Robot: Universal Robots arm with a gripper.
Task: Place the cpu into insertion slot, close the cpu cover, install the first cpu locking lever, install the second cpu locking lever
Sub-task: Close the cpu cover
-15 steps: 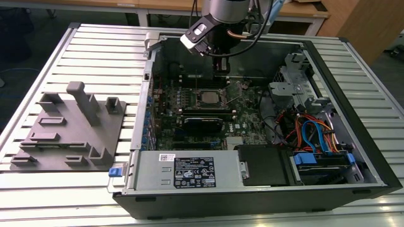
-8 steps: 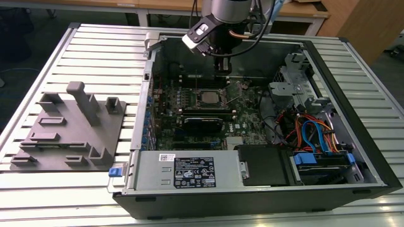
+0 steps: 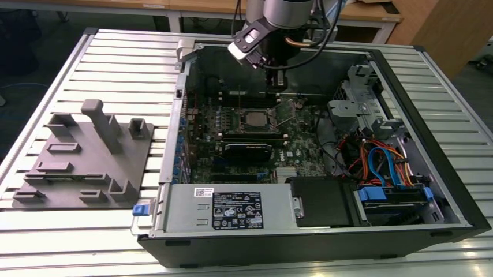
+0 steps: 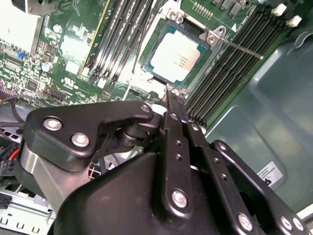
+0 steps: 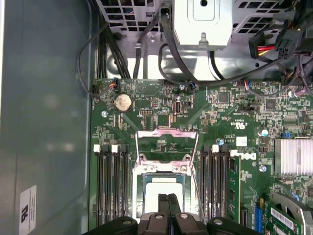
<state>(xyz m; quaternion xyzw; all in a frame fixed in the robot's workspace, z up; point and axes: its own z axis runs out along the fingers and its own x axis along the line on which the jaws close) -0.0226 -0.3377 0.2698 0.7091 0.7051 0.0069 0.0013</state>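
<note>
1 slatted table (image 3: 115, 52). 1 open computer case (image 3: 308, 245) on it, with 1 grey fixture plate (image 3: 85, 167) beside it at the exterior view's left. 1 green circuit board (image 3: 301, 150) inside the case. 1 gripper (image 4: 172, 95), fingers pressed together on nothing, tips just beside the insertion slot (image 4: 190, 30). 1 cpu cover (image 5: 167, 133), swung up off the slot. 1 cpu (image 4: 176, 56), seated in the slot.
</note>
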